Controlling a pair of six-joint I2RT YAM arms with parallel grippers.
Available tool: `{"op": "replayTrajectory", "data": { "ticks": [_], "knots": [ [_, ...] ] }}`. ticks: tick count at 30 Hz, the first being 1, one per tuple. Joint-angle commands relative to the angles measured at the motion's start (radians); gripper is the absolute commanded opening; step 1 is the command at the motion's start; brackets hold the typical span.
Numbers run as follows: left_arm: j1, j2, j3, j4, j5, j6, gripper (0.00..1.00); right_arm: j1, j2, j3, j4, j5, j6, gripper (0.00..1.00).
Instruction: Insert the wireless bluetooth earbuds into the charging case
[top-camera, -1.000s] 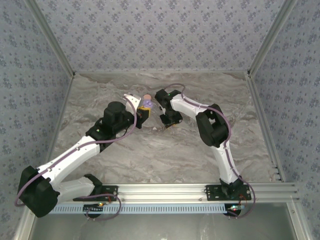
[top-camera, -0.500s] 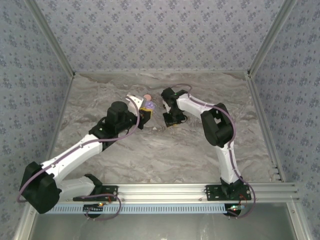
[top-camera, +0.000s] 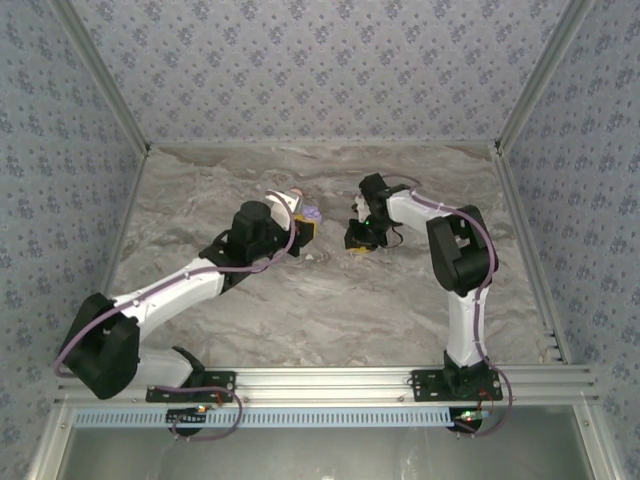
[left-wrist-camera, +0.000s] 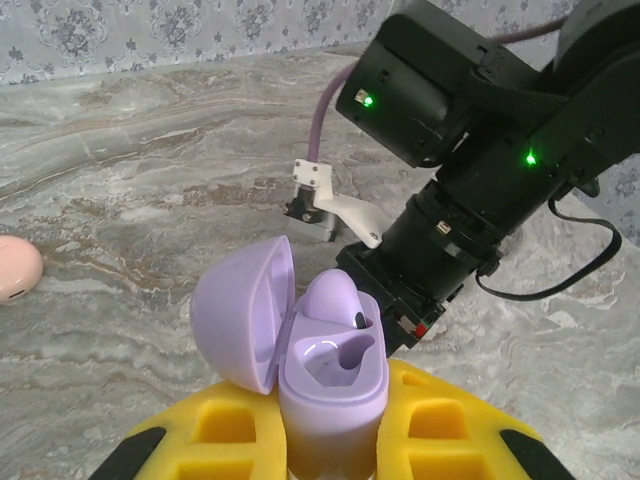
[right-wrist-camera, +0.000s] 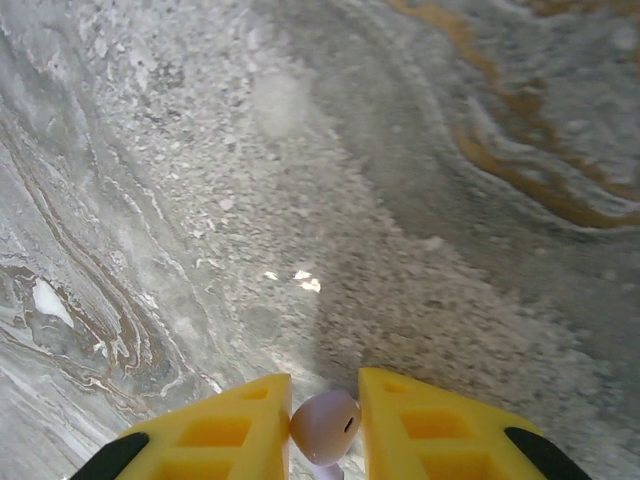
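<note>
Second insertion pending: left fingers (left-wrist-camera: 232, 432) clamp the open charging case (left-wrist-camera: 330, 395) between them, right fingers (right-wrist-camera: 232, 432) pinch an earbud (right-wrist-camera: 325, 424) at their tips; next, align it above the empty socket (left-wrist-camera: 325, 362).

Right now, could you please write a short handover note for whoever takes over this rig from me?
Left gripper: jaws shut on the lilac charging case, which is upright with its lid open.
Right gripper: jaws shut on the second earbud, over the table, to the right of the case and apart from it.
Done: the first earbud sits in the case.
Left: bring the second earbud to the empty well, seat it, then probably close the lid.
</note>
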Motion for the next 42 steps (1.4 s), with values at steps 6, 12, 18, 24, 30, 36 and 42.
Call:
{"op": "replayTrajectory", "data": {
  "ticks": [6,12,18,24,30,36,42],
  "knots": [
    [-0.007,0.086,-0.052,0.202,0.046,-0.061,0.12,-0.062,-0.106,-0.088,0.117,-0.110,0.063,0.24],
    [-0.007,0.153,-0.100,0.354,0.068,-0.096,0.12,-0.099,-0.189,-0.141,0.205,-0.202,0.096,0.24],
    [-0.006,0.223,-0.158,0.549,0.084,-0.135,0.12,-0.112,-0.283,-0.164,0.271,-0.269,0.120,0.24],
    [-0.008,0.272,-0.180,0.663,0.097,-0.157,0.12,-0.107,-0.362,-0.165,0.314,-0.335,0.120,0.24],
    [-0.013,0.293,-0.177,0.702,0.119,-0.159,0.13,-0.088,-0.412,-0.148,0.337,-0.367,0.116,0.24],
    [-0.017,0.298,-0.170,0.727,0.150,-0.162,0.12,-0.060,-0.436,-0.130,0.357,-0.377,0.112,0.24],
    [-0.021,0.294,-0.157,0.742,0.179,-0.170,0.13,-0.037,-0.451,-0.111,0.372,-0.384,0.109,0.24]
  ]
}}
